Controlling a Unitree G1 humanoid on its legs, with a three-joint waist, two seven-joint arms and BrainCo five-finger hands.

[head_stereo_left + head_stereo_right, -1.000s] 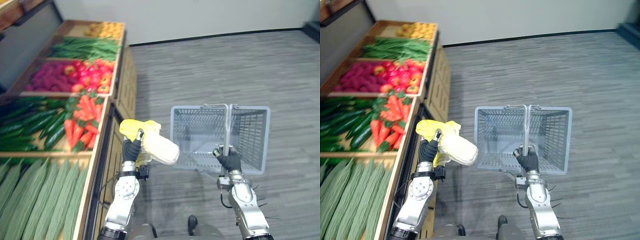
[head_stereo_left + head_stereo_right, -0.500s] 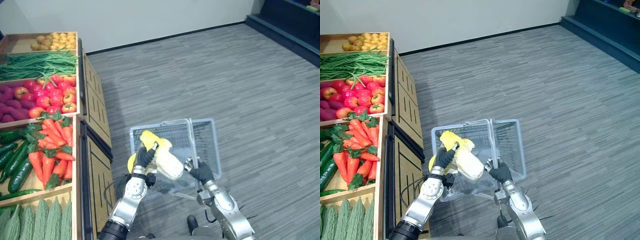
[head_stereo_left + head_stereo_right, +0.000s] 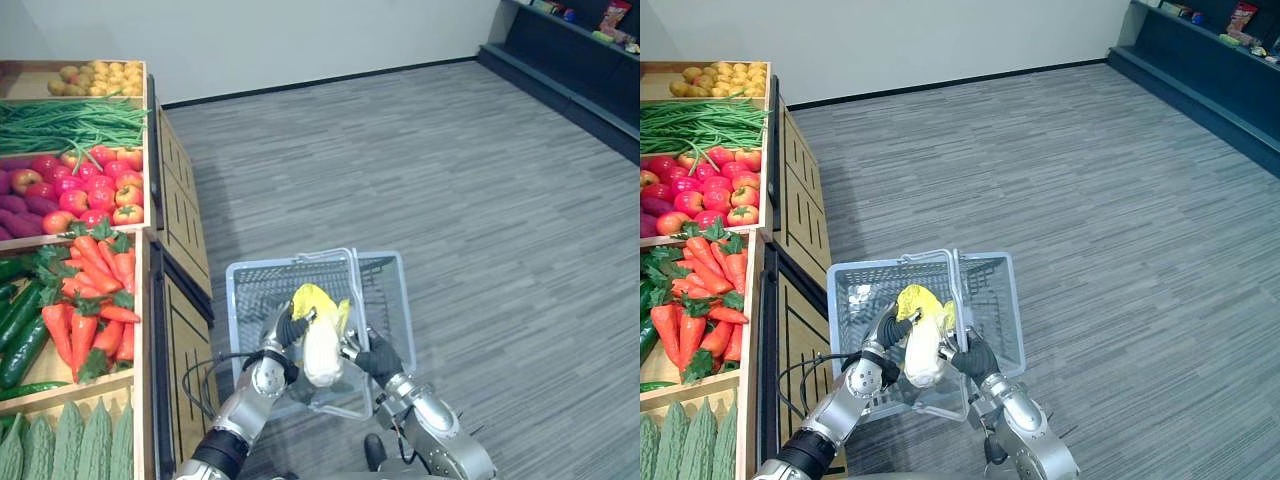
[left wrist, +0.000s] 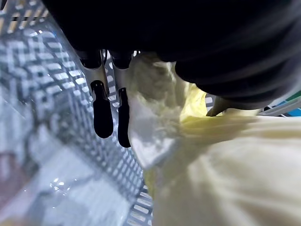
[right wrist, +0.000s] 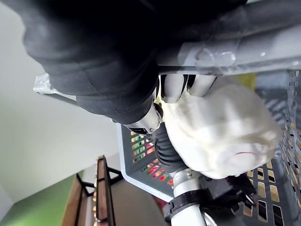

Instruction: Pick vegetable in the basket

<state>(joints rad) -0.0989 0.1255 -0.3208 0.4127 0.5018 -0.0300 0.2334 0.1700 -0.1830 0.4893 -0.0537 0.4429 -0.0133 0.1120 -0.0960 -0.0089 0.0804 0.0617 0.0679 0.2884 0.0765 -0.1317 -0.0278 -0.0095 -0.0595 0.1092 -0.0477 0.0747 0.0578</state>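
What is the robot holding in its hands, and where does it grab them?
Left hand grips the cabbage near its yellow leafy end, over the basket; right hand grips the basket's handle.

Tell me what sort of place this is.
Probably a grocery store's produce section, or a mock-up of one: wooden display crates hold carrots and green beans, and a cabbage is held at a grey shopping basket's mouth.

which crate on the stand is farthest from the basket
The crate of yellow-brown round produce at the stand's far end, past the green beans; all other crates sit nearer the basket.
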